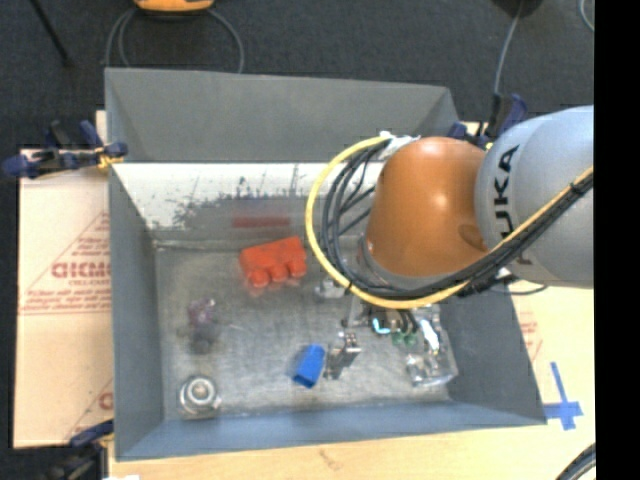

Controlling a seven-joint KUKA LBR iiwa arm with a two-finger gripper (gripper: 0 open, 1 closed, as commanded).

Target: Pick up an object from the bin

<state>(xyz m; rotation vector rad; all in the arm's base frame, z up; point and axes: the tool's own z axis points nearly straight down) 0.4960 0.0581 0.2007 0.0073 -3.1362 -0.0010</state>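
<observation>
Fingers (347,353): open or closed, cannot tell | blue block (308,366) just beside them, camera-left

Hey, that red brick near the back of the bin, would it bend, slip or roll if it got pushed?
The red brick looks like moulded plastic with crisp edges, so probably stiff and light. It lies flat on the bin floor with blocky sides, so it should slide rather than roll. Its smooth faces may be slippery.
</observation>
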